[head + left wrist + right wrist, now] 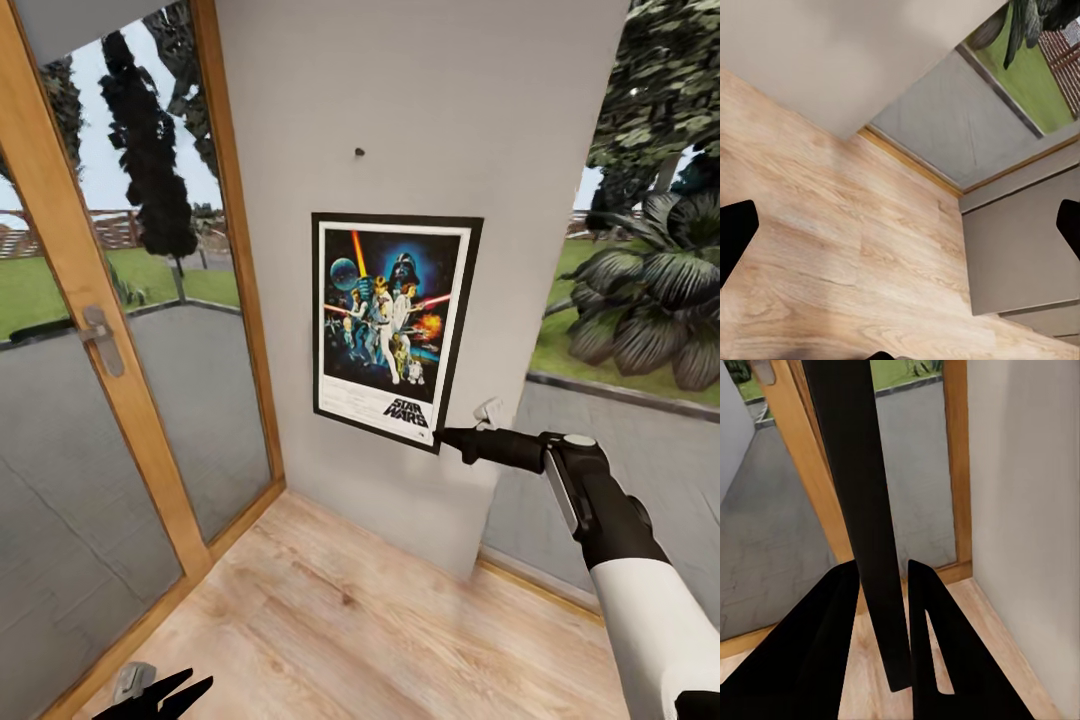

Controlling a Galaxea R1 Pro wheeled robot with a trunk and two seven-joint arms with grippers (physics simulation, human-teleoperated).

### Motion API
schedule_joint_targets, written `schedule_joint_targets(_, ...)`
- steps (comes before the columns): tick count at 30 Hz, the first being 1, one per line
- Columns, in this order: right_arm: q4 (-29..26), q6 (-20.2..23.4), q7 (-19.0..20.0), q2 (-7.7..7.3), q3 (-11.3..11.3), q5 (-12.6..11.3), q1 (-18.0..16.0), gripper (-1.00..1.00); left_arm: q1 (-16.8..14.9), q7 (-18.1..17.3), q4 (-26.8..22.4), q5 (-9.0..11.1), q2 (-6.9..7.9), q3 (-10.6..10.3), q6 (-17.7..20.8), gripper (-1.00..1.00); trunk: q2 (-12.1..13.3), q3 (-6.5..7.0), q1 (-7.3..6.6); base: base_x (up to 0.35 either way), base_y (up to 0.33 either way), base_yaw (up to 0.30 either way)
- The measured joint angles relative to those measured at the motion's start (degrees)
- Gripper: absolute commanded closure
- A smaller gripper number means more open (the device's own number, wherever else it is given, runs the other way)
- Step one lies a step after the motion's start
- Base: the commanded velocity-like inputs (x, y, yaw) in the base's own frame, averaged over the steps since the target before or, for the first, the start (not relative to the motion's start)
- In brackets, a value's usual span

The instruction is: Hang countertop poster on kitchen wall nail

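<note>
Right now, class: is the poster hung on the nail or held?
Held, not hung. The right gripper clamps the poster at its lower corner; the nail sits bare above its top edge.

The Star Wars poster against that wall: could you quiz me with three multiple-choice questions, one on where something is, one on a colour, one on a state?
1. Where is the small dark wall nail?
A. above the black-framed Star Wars poster
B. below it
C. on the wooden door

2. What colour is the poster's inner border?
A. red
B. white
C. green

3. What is the right end effector doing?
A. hanging open over the floor
B. pressing the door handle
C. shut on the poster's lower corner

Answers: 1 A, the nail sits on the grey wall higher than the poster's top edge. 2 B, white rims the artwork. 3 C, the right wrist view shows the fingers clamping the poster's dark edge.
</note>
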Motion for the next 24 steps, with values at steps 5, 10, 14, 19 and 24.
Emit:
schedule_joint_targets(5, -0.2, 0.4, 0.0, 0.00, 0.0, 0.0, -0.1, 1.00, 0.0, -0.1, 0.0, -0.1, 0.00, 0.0, -0.1, -1.00, 0.0, 0.00, 0.01, 0.059, 0.012, 0.000)
schedule_joint_targets(10, -0.3, 0.6, 0.0, 0.00, 0.0, 0.0, -0.1, 1.00, 0.0, -0.1, 0.0, -0.2, 0.00, 0.0, -0.2, -1.00, 0.0, 0.03, -0.01, 0.142, 0.127, -0.016)
schedule_joint_targets(14, -0.3, 0.6, 0.0, -0.01, 0.1, 0.0, -0.1, 1.00, 0.0, -0.1, 0.0, -0.3, 0.00, -0.1, -0.1, -1.00, 0.0, 0.03, -0.01, 0.248, 0.215, -0.003)
schedule_joint_targets(19, -0.4, 0.6, 0.0, 0.00, 0.1, 0.0, -0.1, 1.00, 0.0, 0.0, 0.0, -0.3, 0.00, -0.1, 0.0, -1.00, 0.0, 0.03, -0.02, 0.307, 0.135, -0.001)
schedule_joint_targets(24, -0.4, 0.6, 0.0, 0.00, 0.1, 0.0, -0.3, 1.00, 0.0, 0.0, 0.0, -0.3, 0.00, -0.1, 0.0, -1.00, 0.0, 0.03, -0.02, 0.330, 0.039, 0.000)
